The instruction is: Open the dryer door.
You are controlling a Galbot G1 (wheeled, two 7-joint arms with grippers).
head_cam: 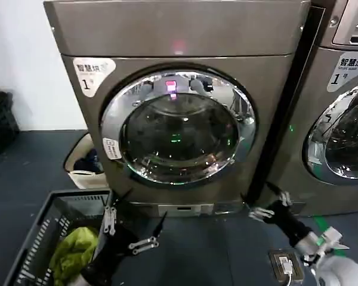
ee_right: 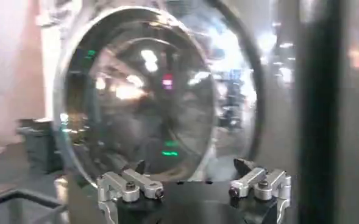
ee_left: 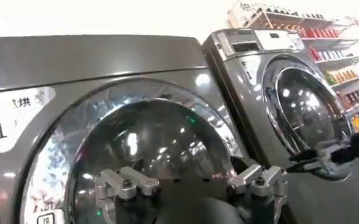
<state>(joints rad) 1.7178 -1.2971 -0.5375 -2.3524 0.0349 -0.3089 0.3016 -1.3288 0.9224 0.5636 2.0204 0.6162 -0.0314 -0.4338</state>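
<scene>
Grippers, nearest: left gripper (head_cam: 133, 229) low in front of the dryer, above a dark slatted basket (head_cam: 42, 238) holding a yellow-green cloth (head_cam: 71, 250); fingers spread apart, nothing between them. Right gripper (head_cam: 264, 201) low by dryer's lower right corner, fingers also parted and empty, tips near but not touching the cabinet.

Floor (head_cam: 215, 250): dark, matte; small white-and-grey block (head_cam: 284, 263) beside right arm.

Dryer (head_cam: 179, 107): upright, directly ahead, centre of head view. Grey-brown brushed-metal cabinet, boxy, white "1" sticker (head_cam: 90, 72) upper left. Door (head_cam: 178, 126) shut: round, domed dark glass in a wide chrome ring, very reflective.

Handling, est.: door rigid, hinged, latch likely needs a firm pull; chrome smooth and slippery, glass not a place to press. Best hold prob. at ring's edge or a recess opposite the hinge; which side that is, can't tell.

Behind/beside: second similar machine (head_cam: 340, 107) to the right, lighter control panel; pale bag (head_cam: 86, 164) on floor at dryer's left; white wall (head_cam: 18, 59).
</scene>
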